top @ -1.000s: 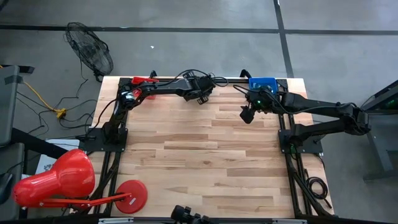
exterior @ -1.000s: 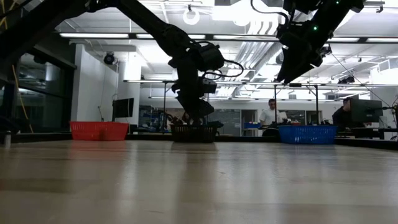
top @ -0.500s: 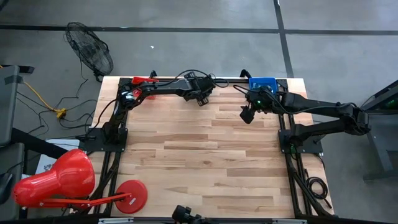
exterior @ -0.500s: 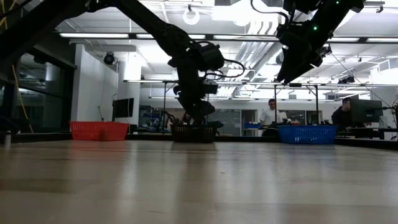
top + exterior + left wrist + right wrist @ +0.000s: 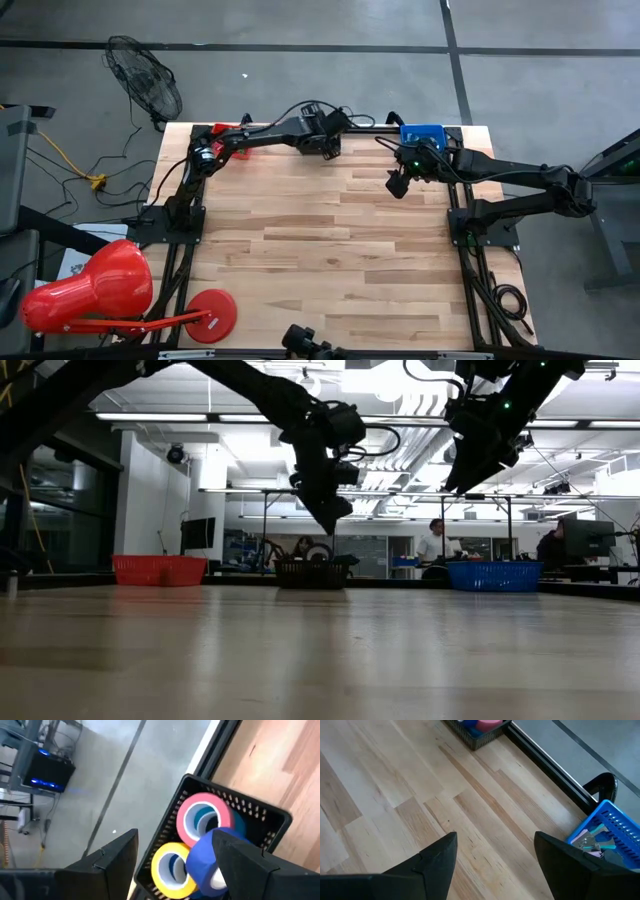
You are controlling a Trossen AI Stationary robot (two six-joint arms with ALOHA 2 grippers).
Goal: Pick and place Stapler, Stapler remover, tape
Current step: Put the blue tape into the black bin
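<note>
At the table's far edge the left gripper (image 5: 328, 148) hangs above the black bin (image 5: 227, 815), its fingers (image 5: 107, 862) wide apart and holding nothing. Inside the bin lie tape rolls: a pink roll (image 5: 202, 817), a yellow roll (image 5: 170, 865) and a blue roll (image 5: 205, 862), touching each other. Near the blue bin (image 5: 421, 133) the right gripper (image 5: 396, 184) hovers over bare wood, also wide open and empty. A red bin (image 5: 159, 569) stands at the far left corner.
</note>
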